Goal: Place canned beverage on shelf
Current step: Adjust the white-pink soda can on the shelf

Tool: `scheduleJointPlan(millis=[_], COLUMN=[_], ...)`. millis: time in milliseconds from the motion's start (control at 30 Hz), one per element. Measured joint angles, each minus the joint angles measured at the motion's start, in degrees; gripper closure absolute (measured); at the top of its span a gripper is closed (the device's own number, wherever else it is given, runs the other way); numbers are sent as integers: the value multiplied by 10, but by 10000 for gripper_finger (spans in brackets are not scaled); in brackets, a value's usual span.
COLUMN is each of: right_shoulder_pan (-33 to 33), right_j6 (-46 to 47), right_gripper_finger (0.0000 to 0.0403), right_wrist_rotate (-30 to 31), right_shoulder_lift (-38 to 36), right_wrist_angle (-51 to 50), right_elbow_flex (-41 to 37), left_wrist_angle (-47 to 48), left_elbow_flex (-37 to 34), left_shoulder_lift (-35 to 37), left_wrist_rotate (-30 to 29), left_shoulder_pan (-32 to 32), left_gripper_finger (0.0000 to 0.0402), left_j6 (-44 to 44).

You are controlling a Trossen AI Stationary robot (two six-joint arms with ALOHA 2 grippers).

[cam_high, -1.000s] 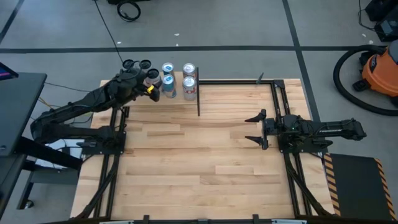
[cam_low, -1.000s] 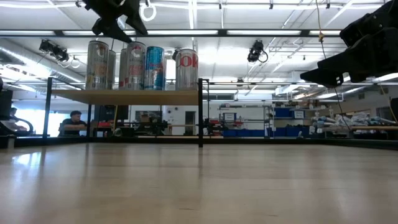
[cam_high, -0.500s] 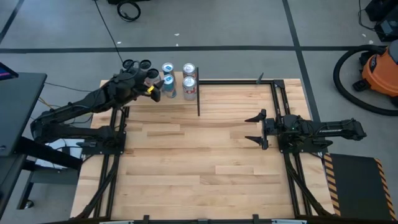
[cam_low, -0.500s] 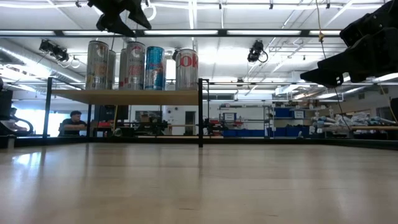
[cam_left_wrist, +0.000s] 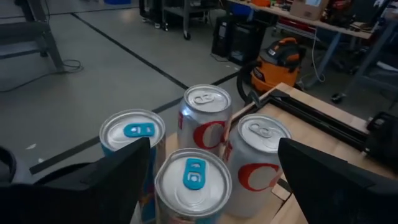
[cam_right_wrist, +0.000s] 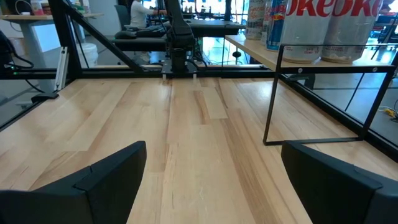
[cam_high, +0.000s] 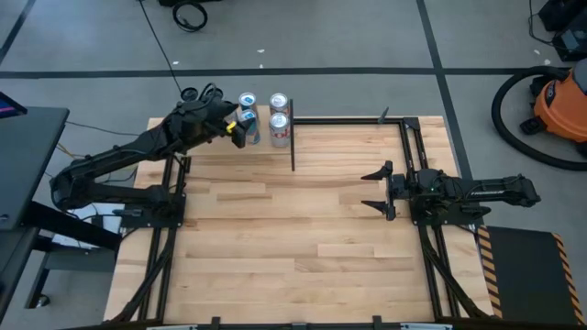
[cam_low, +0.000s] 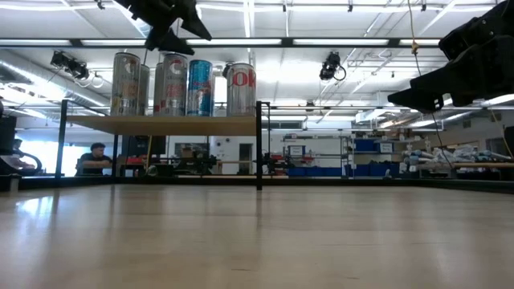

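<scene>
Several canned beverages stand upright on the shelf (cam_low: 161, 124) at the table's far left: two silver cans with red letters (cam_left_wrist: 208, 115) (cam_left_wrist: 258, 152) and two with blue tabs (cam_left_wrist: 134, 134) (cam_left_wrist: 193, 180). My left gripper (cam_high: 237, 131) hovers open just above the blue-tab cans, its fingers on either side of them and touching nothing; the low view shows it (cam_low: 173, 18) above the can tops. My right gripper (cam_high: 376, 188) waits open above the table's right side, holding nothing.
The shelf is raised on thin black rods, with a black post (cam_low: 259, 144) at its right front corner. More cans (cam_low: 126, 84) stand at the shelf's left end. The bare wooden tabletop (cam_high: 303, 238) spreads between the arms. A person (cam_low: 95, 158) sits far behind.
My left gripper has moved toward the table's right edge above the cans and has turned a little, staying open. The cans have kept their places.
</scene>
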State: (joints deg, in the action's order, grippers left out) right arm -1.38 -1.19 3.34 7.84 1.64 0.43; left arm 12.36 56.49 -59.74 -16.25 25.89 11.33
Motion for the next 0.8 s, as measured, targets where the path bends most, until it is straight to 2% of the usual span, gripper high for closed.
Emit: scheduleJointPlan(millis=[533, 800], right_shoulder_pan=[0, 0], right_j6=[0, 0], right_gripper_finger=[20, 20], right_wrist_rotate=[0, 0], right_shoulder_lift=[0, 0], right_wrist_angle=[0, 0], right_elbow_flex=[0, 0], left_wrist_angle=[-5, 23], left_elbow_flex=[2, 3], left_shoulder_lift=[-20, -20], left_wrist_rotate=[-1, -10], left_shoulder_pan=[-4, -4], left_gripper_finger=[40, 40], left_j6=[13, 24])
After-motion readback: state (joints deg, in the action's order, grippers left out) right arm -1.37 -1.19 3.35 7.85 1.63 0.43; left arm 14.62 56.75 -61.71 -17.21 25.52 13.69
